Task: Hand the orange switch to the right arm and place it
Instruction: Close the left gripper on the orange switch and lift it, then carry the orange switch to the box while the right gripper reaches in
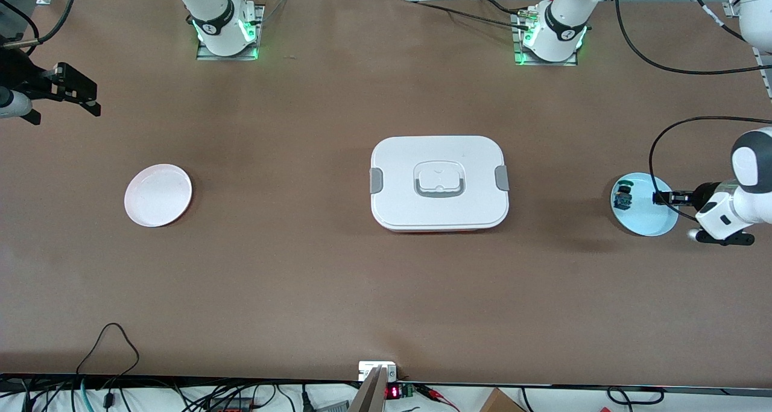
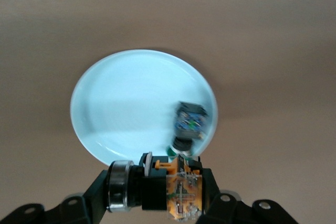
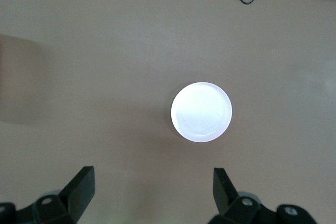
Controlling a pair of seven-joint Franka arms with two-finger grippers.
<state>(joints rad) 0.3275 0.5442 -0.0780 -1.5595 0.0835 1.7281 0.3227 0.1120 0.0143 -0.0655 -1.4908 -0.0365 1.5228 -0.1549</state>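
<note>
The orange switch (image 2: 176,188), a stubby black body with an orange-amber end and a silver ring, lies crosswise between the fingers of my left gripper (image 2: 157,192). That gripper (image 1: 660,198) is shut on it and hangs over the light blue plate (image 1: 648,222), above the edge toward the left arm's end of the table. In the front view the switch shows only as a dark stub. My right gripper (image 1: 90,98) waits open and empty in the air at the right arm's end of the table. In its wrist view the right gripper (image 3: 155,182) looks down on the table.
A small blue-and-green part (image 2: 190,119) and a dark part with a green ring (image 2: 181,148) lie in the light blue plate (image 2: 105,103). A white lidded box (image 1: 439,183) sits mid-table. A pale pink plate (image 1: 158,195) lies toward the right arm's end, under the right wrist camera.
</note>
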